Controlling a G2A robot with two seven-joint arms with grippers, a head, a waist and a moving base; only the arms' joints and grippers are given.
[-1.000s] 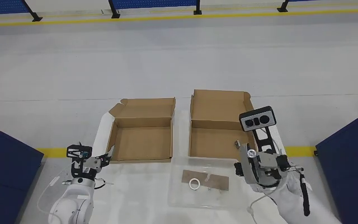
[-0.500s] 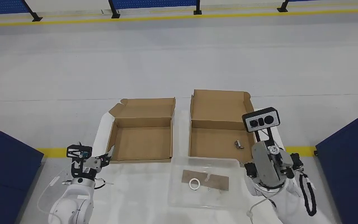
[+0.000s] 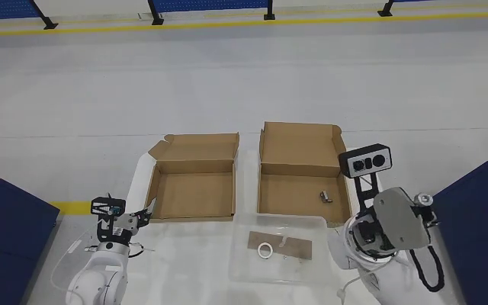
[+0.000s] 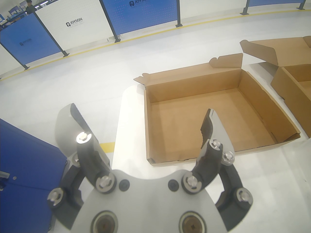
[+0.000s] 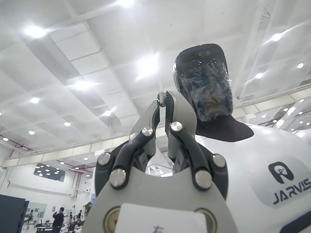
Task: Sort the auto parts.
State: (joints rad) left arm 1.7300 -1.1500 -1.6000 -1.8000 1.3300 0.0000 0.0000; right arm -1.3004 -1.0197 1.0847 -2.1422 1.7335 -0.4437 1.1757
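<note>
Ring in tray, metal part in box, bolt in right gripper

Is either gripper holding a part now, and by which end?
The right gripper pinches a small metal bolt between the tips of its fingers, apparently by the threaded shank, with the head poking out. The left gripper is open and empty.

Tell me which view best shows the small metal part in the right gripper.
The right wrist view: the small metal part sits pinched in the right gripper, clear against the ceiling. In the top view it shows only as a small round silver end; the left wrist view faces the left cardboard box.
</note>
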